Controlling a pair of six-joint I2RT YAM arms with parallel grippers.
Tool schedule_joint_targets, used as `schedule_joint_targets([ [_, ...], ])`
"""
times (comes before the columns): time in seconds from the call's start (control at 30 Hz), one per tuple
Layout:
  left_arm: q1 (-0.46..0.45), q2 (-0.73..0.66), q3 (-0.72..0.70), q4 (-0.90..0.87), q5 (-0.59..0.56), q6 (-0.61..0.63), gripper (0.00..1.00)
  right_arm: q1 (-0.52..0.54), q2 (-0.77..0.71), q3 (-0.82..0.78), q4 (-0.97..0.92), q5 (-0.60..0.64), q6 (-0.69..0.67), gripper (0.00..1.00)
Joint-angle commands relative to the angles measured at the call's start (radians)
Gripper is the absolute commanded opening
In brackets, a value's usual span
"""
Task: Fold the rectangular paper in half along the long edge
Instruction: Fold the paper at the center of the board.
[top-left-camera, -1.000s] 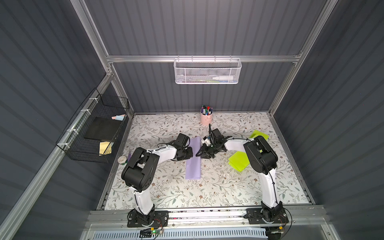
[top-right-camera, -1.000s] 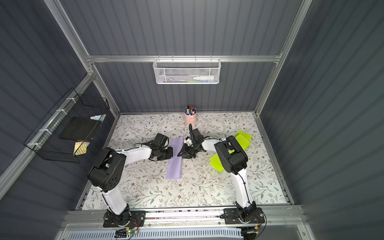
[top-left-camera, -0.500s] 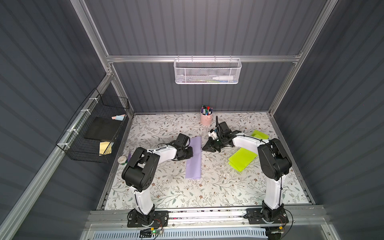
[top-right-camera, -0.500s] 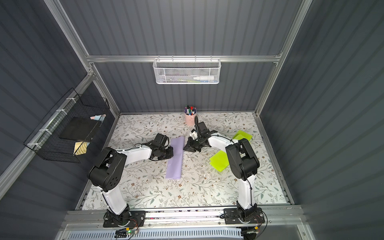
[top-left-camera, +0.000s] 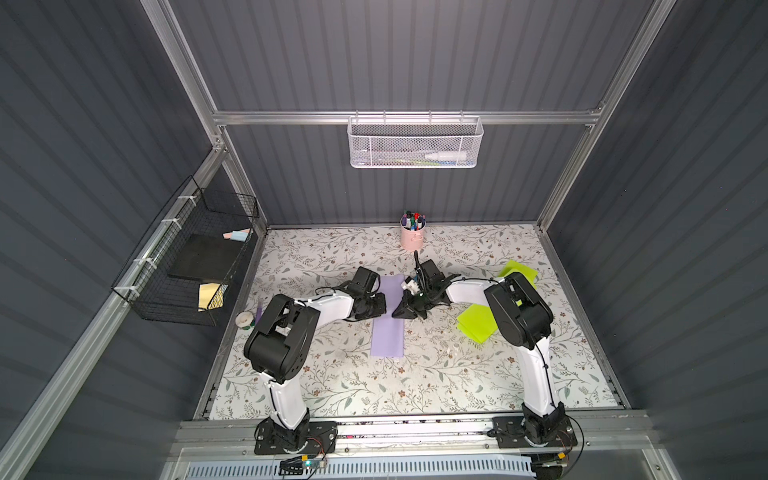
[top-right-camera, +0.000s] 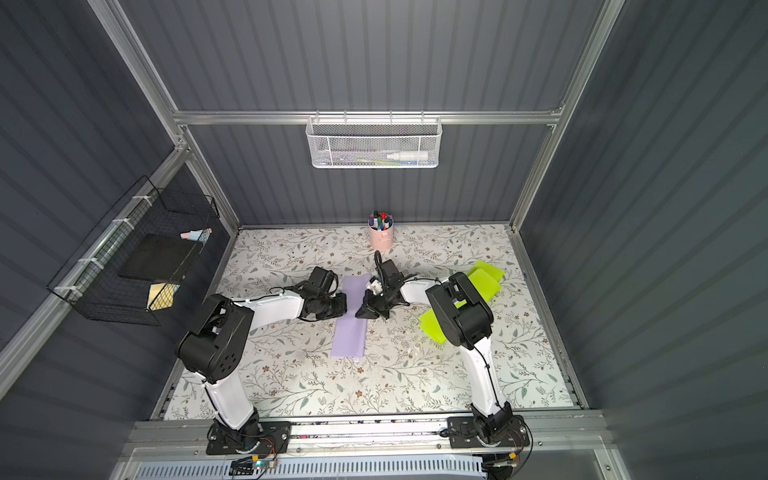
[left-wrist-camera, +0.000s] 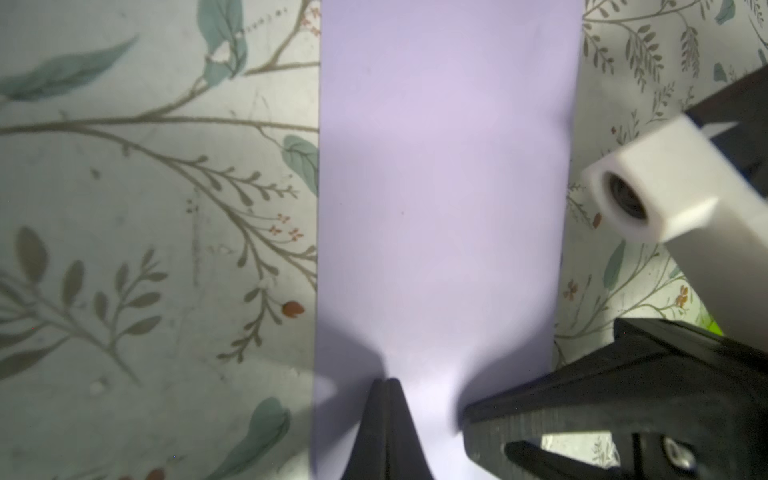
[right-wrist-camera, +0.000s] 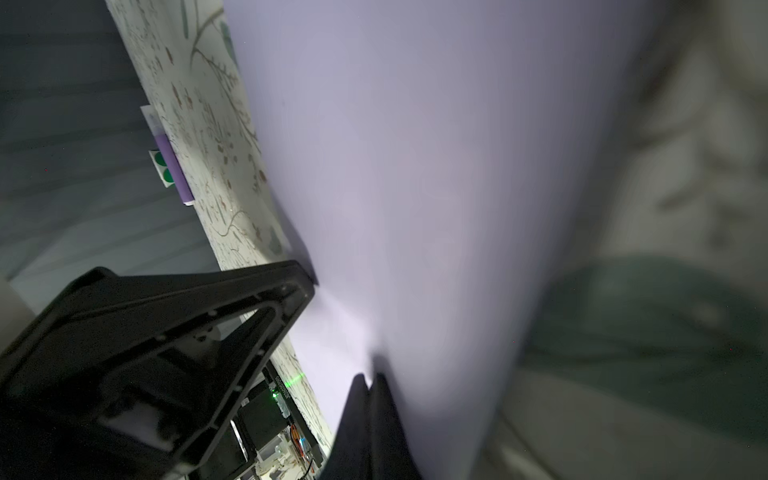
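The rectangular paper (top-left-camera: 388, 332) (top-right-camera: 350, 332) is a narrow lilac strip lying flat on the floral table, its long side running front to back. It runs down the middle of the left wrist view (left-wrist-camera: 444, 166) and the right wrist view (right-wrist-camera: 415, 166). My left gripper (top-left-camera: 385, 306) (top-right-camera: 345, 303) is shut, its tips (left-wrist-camera: 387, 380) resting on the strip near its left edge. My right gripper (top-left-camera: 395, 314) (top-right-camera: 359, 314) is shut too, with its tips (right-wrist-camera: 370, 376) down on the strip at its right edge. The two grippers face each other across the paper, neither holding anything.
A pink pen cup (top-left-camera: 412, 237) stands at the back centre. Lime green sheets (top-left-camera: 478, 328) lie on the right, partly under the right arm. A tape roll (top-left-camera: 243, 319) sits at the left edge. A black wire basket (top-left-camera: 187, 266) hangs on the left wall.
My right gripper has come forward and left from nearer the pen cup down onto the paper's right edge, and its jaws have shut. The left gripper and the paper have stayed put.
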Motion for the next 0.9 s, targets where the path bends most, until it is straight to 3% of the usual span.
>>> schedule_joint_targets([
  [0.0, 0.0, 0.037, -0.025, -0.058, -0.013, 0.015, 0.0, -0.042, -0.002, -0.09, 0.07, 0.016, 0.055, 0.0],
  [0.3, -0.001, 0.037, -0.027, -0.062, -0.015, 0.014, 0.0, -0.15, -0.13, -0.254, 0.043, 0.031, -0.004, 0.0],
  [0.5, 0.0, 0.037, -0.026, -0.062, -0.013, 0.014, 0.0, -0.1, -0.162, -0.074, -0.077, 0.036, -0.056, 0.0],
  [0.73, 0.0, 0.034, -0.027, -0.062, -0.013, 0.016, 0.0, -0.057, 0.014, 0.121, -0.082, -0.007, -0.026, 0.0],
  [0.87, 0.0, 0.036, -0.027, -0.063, -0.011, 0.018, 0.0, -0.059, 0.083, 0.115, -0.033, -0.03, 0.001, 0.0],
])
